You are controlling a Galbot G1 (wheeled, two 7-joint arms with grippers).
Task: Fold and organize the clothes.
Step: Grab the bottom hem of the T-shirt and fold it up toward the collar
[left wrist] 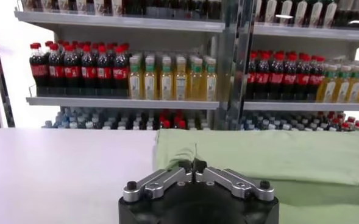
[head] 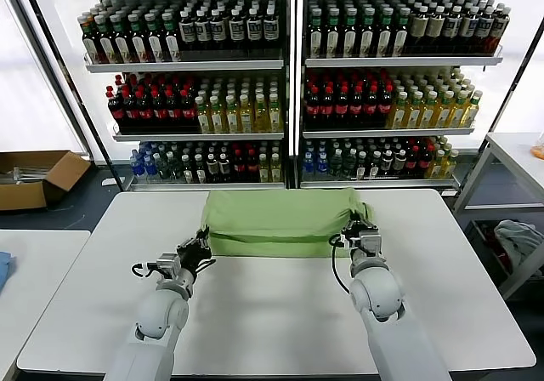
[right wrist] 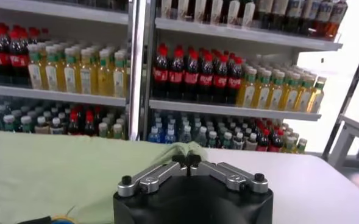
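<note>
Light green soft-fabric shirt lies folded into wide rectangle on white rectangular table, far half, between both grippers. Left gripper at shirt's near-left corner, touching fabric edge; fingertips pressed together, closed, shirt's edge pinched between them. Right gripper over shirt's right end, fingertips likewise together, closed; shirt spreads ahead and to its left side. Bottle-filled shelves beyond table. Brown cardboard box on floor, far left.
</note>
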